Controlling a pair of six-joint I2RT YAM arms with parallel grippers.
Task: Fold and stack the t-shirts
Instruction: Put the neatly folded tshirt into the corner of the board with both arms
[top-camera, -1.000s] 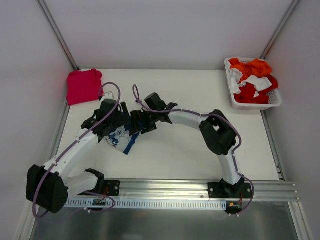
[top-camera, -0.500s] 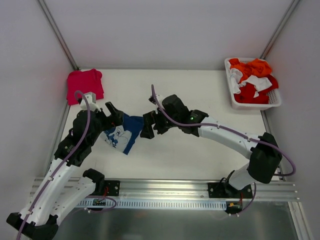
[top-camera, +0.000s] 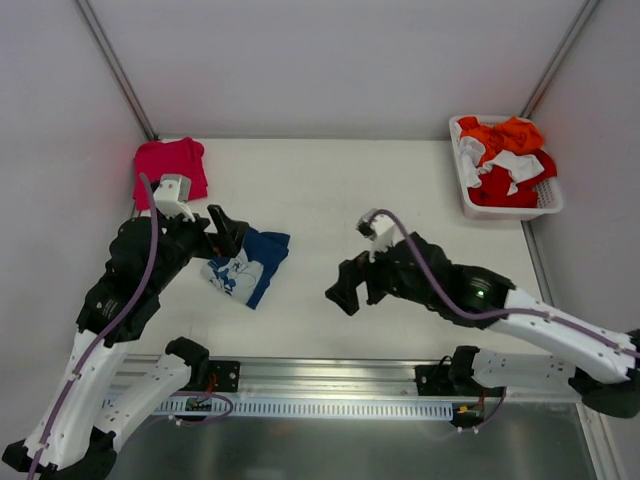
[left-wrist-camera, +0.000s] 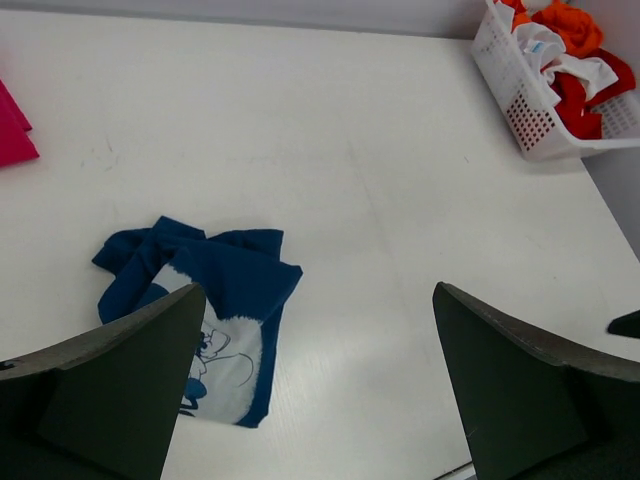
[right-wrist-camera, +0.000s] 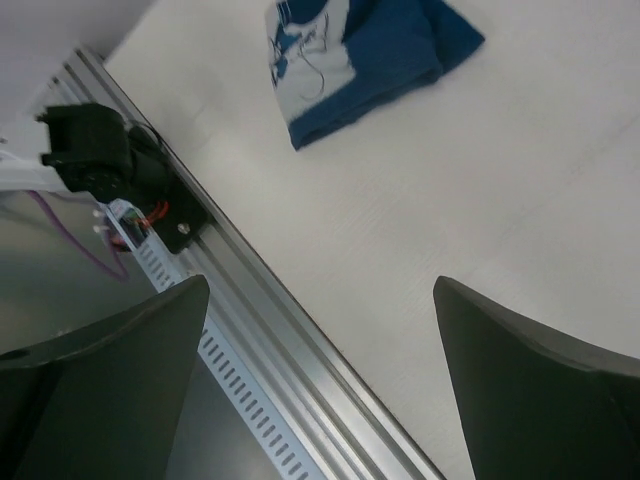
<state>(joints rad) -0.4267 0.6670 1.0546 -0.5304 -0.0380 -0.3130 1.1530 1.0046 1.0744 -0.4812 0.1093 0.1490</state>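
Both arms are drawing back from the navy t-shirt (top-camera: 250, 268): the right gripper (top-camera: 345, 285), at the shirt's right edge half a second ago, is now hovering well to its right with bare tabletop between, and the left gripper (top-camera: 228, 230) is hanging just beside the shirt's far-left corner. Fingers on both are standing spread wide, grasping nothing. The table (top-camera: 400, 180) is offering open room across its whole middle; the white basket (top-camera: 505, 211) of orange, red and white clothes is occupying the far-right corner, the pinkish-red t-shirt (top-camera: 168, 170) is lying folded in the far-left corner by the wall, and the aluminium rail (top-camera: 330, 375) is bounding the near edge. The navy shirt is lying left of centre, bundled compactly, showing a pale printed panel with blue line art on its near-left part. It is stretching slightly longer left to right, and tapering to a point toward the near edge.
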